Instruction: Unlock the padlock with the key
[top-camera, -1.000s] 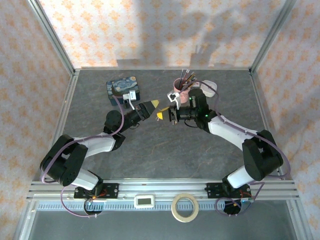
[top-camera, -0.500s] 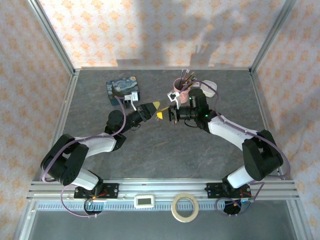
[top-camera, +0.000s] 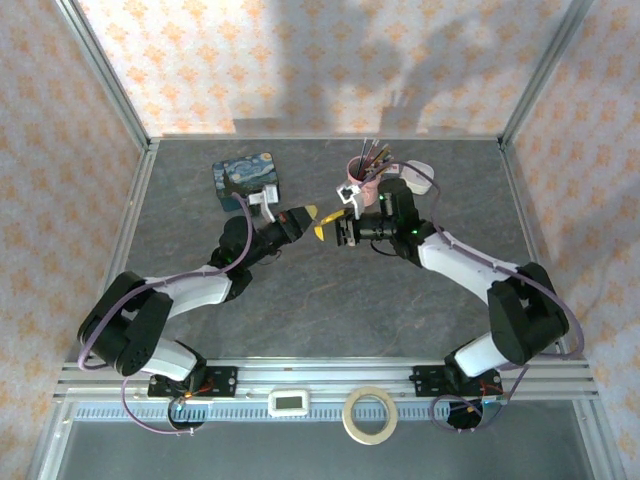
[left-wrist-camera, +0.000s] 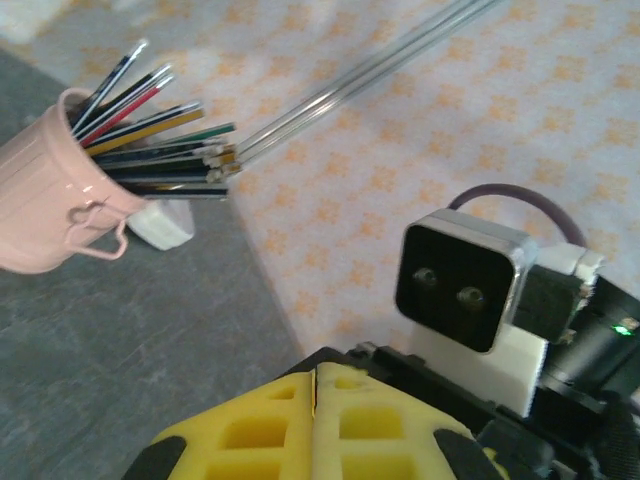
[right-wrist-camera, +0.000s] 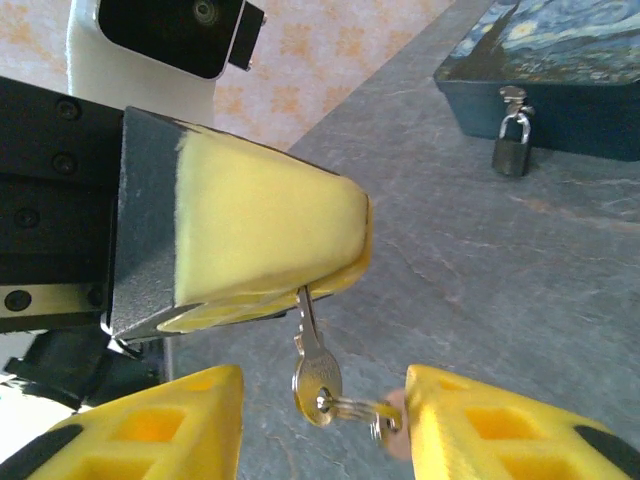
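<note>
- Right wrist view: the key (right-wrist-camera: 310, 350) hangs in the air well apart from the blue tin (right-wrist-camera: 560, 90), with its thin shaft pinched in the closed yellow pads of the left end effector (right-wrist-camera: 335, 275) and its round head and ring dangling below.
- The right end effector (right-wrist-camera: 325, 420) is open, one finger on each side of the key's head and touching neither.
- The padlock (right-wrist-camera: 512, 148) hangs against the tin's side, its base on the surface (right-wrist-camera: 520, 280).
- This looks like a handover. The shaft is buried in the pads, so it likely needs a re-grip by the head to point free at the padlock.
- The padlock's keyhole cannot be made out, and how much shaft sits between the pads is hidden.
- The ring is blurred.
</note>
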